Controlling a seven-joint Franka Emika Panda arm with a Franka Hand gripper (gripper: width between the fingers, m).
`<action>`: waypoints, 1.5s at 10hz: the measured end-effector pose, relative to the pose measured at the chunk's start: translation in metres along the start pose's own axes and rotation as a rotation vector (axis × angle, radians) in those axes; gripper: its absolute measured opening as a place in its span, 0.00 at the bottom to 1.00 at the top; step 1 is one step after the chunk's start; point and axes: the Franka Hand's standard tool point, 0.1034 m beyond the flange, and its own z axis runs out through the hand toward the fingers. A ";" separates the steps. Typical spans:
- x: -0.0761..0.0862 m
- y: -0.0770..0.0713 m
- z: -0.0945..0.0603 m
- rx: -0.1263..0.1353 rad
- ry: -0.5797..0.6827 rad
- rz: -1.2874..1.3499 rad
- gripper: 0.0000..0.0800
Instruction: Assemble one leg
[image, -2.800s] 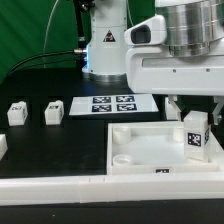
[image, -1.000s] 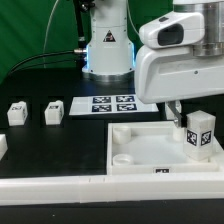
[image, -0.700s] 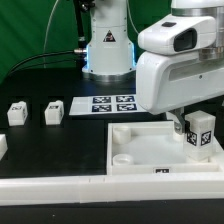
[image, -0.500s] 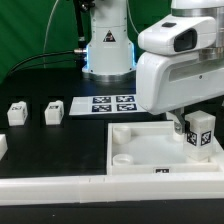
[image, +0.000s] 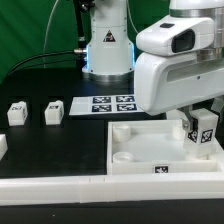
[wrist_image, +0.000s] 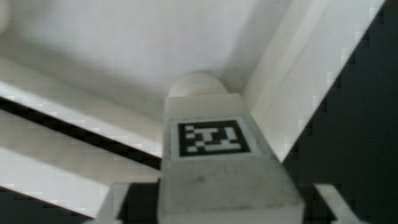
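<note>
My gripper (image: 203, 118) is shut on a leg (image: 204, 128), a small white post with a black-and-white marker tag on its face. I hold it upright over the front right corner of the large white tray-like piece (image: 140, 150) at the exterior view's right. In the wrist view the leg (wrist_image: 217, 150) fills the middle, its tag facing the camera, its far end at the tray's corner socket (wrist_image: 201, 82). Both fingers (wrist_image: 121, 205) flank the leg. Two more legs (image: 17, 113) (image: 53, 111) stand at the exterior view's left.
The marker board (image: 113, 104) lies flat behind the tray, in front of the robot base (image: 108, 45). Another white part (image: 3, 146) sits at the left edge. A white strip (image: 50, 190) runs along the table front. A round socket (image: 122, 158) shows in the tray's near left corner.
The arm has turned the leg almost in place over the tray's front right corner. The gripper stays shut on it.
</note>
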 end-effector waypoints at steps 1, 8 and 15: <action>0.000 0.000 0.000 0.000 0.000 0.025 0.37; -0.003 0.008 0.003 0.040 0.041 0.688 0.37; -0.003 0.003 0.004 0.129 -0.001 1.517 0.37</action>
